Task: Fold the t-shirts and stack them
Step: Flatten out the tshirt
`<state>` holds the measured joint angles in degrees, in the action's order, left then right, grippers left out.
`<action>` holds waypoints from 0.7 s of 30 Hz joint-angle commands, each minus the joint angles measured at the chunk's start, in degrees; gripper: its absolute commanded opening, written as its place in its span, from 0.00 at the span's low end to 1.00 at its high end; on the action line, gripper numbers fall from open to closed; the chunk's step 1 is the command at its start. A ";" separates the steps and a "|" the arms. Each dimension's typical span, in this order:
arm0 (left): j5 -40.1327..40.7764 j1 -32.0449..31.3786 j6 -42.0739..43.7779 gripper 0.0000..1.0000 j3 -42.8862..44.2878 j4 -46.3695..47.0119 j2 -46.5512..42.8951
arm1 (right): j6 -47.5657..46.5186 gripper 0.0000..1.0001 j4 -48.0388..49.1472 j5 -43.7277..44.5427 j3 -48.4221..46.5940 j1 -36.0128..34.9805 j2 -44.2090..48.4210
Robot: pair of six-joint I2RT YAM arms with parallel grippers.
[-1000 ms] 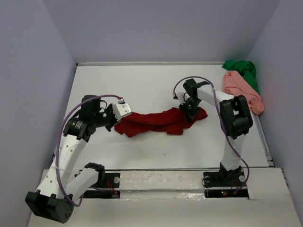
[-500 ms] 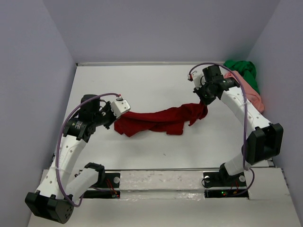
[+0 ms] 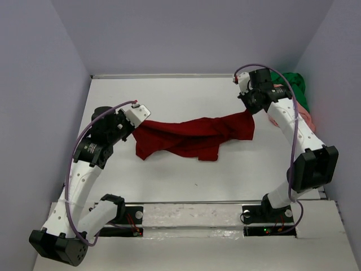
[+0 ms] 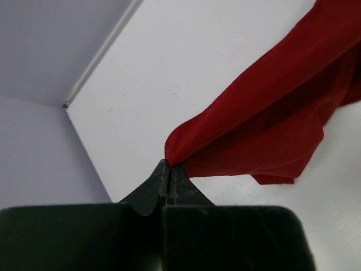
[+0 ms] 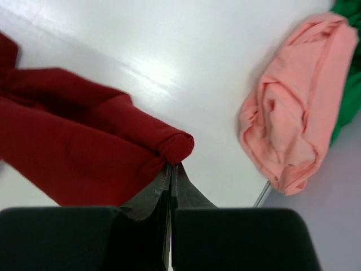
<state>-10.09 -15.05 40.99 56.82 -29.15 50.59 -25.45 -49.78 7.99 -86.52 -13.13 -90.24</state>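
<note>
Now dark red t-shirt (image 3: 192,138): wrinkled, pulled out into long sagging band over table (image 3: 180,96), spanning between both grippers. Left gripper (image 4: 169,170) pinching one corner, cloth trailing off to its right. Right gripper (image 5: 171,169) clamped on rolled edge, cloth trailing left. Salmon pink t-shirt (image 5: 293,118) bunched beyond right gripper, touching green t-shirt (image 3: 292,84).
</note>
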 commanded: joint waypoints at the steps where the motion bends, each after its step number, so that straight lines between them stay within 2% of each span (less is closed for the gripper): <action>1: 9.47 0.37 -0.74 0.00 4.26 12.43 1.44 | 1.90 0.00 7.06 3.17 -6.99 2.40 0.50; 2: 12.69 0.54 -0.91 0.00 5.05 13.75 2.05 | 2.07 0.00 7.67 3.35 -8.91 2.40 0.41; 5: 15.79 1.51 -2.84 0.00 6.55 18.85 3.99 | 2.51 0.00 9.96 5.53 -11.65 3.72 0.76; 10: 17.73 1.86 -5.04 0.00 9.27 23.61 5.04 | 0.85 0.00 12.86 6.16 -14.20 4.95 3.57; 16: 16.07 2.48 -7.41 0.00 17.88 19.49 5.05 | -0.91 0.00 12.95 7.65 -17.80 5.48 9.10; 21: 10.36 4.67 -7.42 0.00 22.55 15.18 0.57 | -0.04 0.00 13.48 7.57 -16.49 5.48 19.38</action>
<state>2.55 -11.90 34.37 75.22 -13.78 55.94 -25.28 -41.50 12.97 -100.09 -8.29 -79.20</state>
